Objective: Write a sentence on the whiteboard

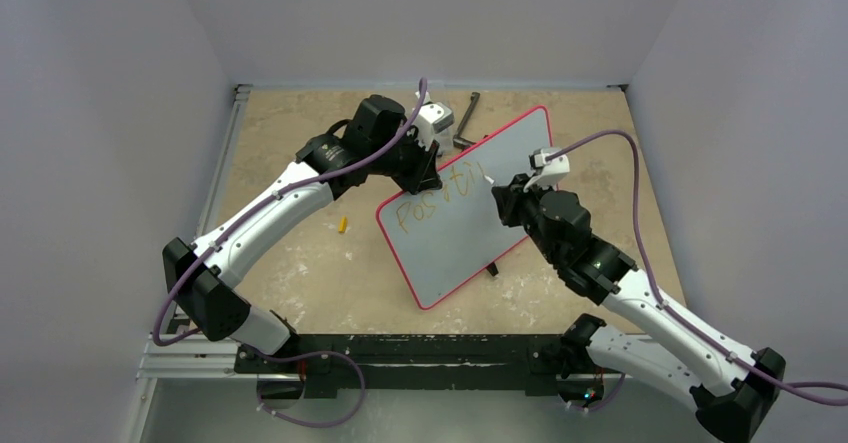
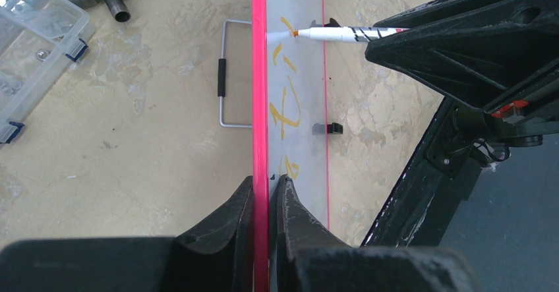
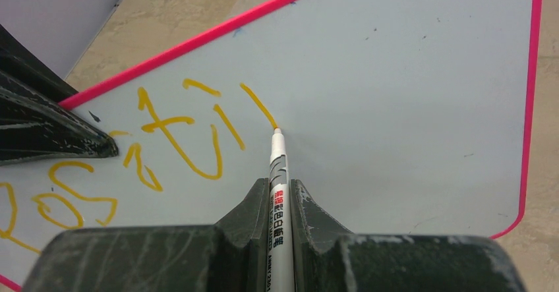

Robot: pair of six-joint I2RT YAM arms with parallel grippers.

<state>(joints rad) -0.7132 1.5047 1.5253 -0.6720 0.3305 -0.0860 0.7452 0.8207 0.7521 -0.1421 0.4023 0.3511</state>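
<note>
Sentence (image 3: pixel 158 140): orange-yellow letters reading roughly "Positi", plus one fresh slanted stroke; they run toward 2 o'clock across the board's upper part in the top view.
Whiteboard (image 1: pixel 500 218): pink-framed, propped at a slant mid-table, tilted toward 1 o'clock.
Marker (image 3: pixel 277 193): white barrel; its tip touches the board at the lower end of the newest stroke.
Right gripper (image 3: pixel 279 203): fingers clenched on the marker barrel.
Left gripper (image 2: pixel 266 196): fingers pinched on the board's pink top edge, steadying it.
Step in hand, as I judge it: forming the next letter.
Doing it well: keep light, even tip pressure, match letter height and baseline, hold the left grip firm so the board cannot rock.
Nearby: yellow cap (image 1: pixel 342 226) at the board's 9 o'clock; clear parts box (image 2: pixel 33 48) beyond.
</note>
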